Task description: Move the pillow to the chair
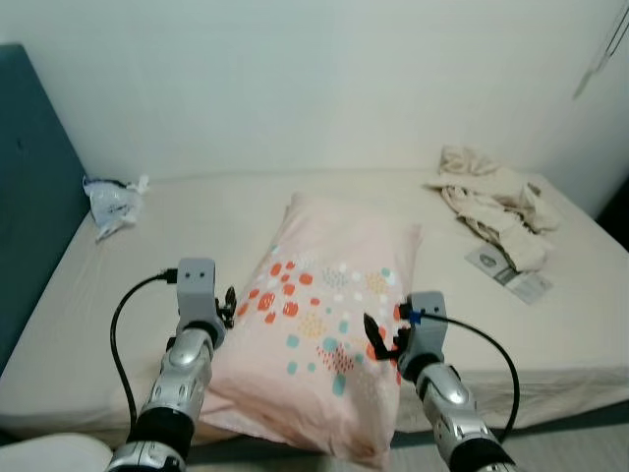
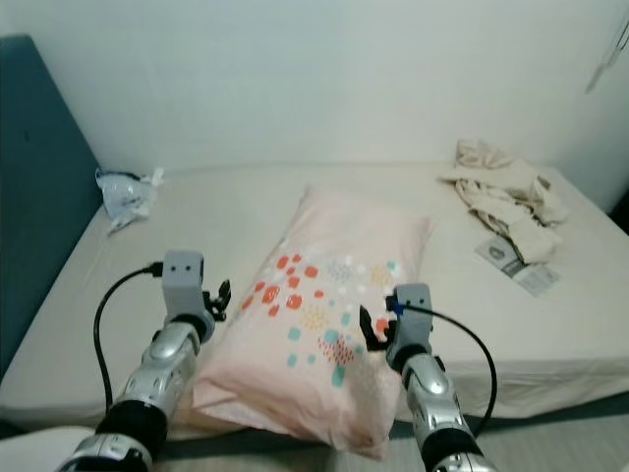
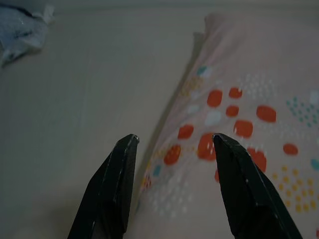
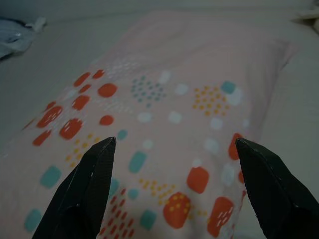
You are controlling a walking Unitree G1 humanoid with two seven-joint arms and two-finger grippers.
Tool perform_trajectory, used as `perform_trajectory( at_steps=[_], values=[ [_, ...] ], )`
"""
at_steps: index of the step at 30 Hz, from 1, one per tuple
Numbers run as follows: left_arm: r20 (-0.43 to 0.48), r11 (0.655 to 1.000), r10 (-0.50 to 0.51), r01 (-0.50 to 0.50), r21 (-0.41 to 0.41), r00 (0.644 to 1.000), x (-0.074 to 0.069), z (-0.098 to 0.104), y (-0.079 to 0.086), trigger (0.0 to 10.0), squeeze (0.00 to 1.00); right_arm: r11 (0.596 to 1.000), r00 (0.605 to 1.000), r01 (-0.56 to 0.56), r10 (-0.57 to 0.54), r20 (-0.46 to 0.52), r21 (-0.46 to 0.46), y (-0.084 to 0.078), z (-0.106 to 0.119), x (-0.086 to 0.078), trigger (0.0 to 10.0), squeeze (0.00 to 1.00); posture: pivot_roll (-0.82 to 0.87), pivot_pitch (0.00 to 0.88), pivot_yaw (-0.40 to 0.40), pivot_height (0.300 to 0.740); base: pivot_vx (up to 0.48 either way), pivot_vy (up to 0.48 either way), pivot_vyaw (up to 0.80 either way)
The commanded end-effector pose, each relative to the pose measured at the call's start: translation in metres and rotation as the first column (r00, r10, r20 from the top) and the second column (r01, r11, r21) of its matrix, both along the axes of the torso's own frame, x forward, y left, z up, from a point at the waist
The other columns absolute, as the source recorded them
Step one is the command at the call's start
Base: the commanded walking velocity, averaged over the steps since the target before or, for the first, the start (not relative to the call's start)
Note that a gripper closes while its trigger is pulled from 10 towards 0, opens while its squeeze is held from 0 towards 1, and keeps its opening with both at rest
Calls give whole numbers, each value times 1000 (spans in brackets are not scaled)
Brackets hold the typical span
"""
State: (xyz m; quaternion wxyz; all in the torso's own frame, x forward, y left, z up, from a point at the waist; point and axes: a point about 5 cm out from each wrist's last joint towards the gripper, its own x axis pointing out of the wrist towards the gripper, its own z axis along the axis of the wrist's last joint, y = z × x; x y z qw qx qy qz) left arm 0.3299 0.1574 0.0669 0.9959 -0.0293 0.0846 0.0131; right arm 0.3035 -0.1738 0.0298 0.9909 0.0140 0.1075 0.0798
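Observation:
A pale pink pillow (image 1: 329, 285) with red, teal and yellow dots lies lengthwise on the bed (image 1: 147, 256). Its near end hangs over the bed's front edge. My left gripper (image 1: 228, 305) is open at the pillow's left edge; in the left wrist view its fingers (image 3: 122, 164) straddle that edge, one over the sheet, one over the pillow (image 3: 249, 114). My right gripper (image 1: 383, 339) is open wide just above the pillow's near right part. The right wrist view has the dotted pillow (image 4: 169, 89) between its spread fingertips (image 4: 102, 154).
A teal headboard (image 1: 29, 187) stands on the left. A crumpled plastic bag (image 1: 113, 205) lies at the bed's back left. Beige cloth (image 1: 491, 197) and some printed packets (image 1: 511, 270) lie at the back right. A white wall runs behind the bed.

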Motion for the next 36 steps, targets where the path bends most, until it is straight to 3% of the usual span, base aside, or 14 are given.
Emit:
perform_trajectory(
  at_steps=[1,19,25,27,36],
  values=[
    [19,1000,14,-14,13,1000,1,3,1,10000,0,1000,1000,-12,12,-3,-9,2,0,0,10000,0,-73,33,12,740,0,0,0],
    [29,1000,27,-27,1,999,-1,3,4,10000,0,999,999,-34,34,3,-15,5,2,2,10000,0,-76,43,7,740,0,0,0],
    [13,998,-8,7,62,1000,-1,0,2,10000,0,999,999,-34,34,-4,-32,5,3,4,10000,0,-75,44,7,740,0,0,0],
    [0,991,-61,60,120,998,-2,-3,-3,10000,0,999,999,-32,31,-14,-24,6,2,4,10000,0,-74,47,10,736,0,0,0],
    [-42,998,-24,26,58,999,-2,-6,3,10000,0,1000,1000,-22,22,16,-6,7,7,6,10000,0,-70,53,16,691,0,0,0]
  ],
)
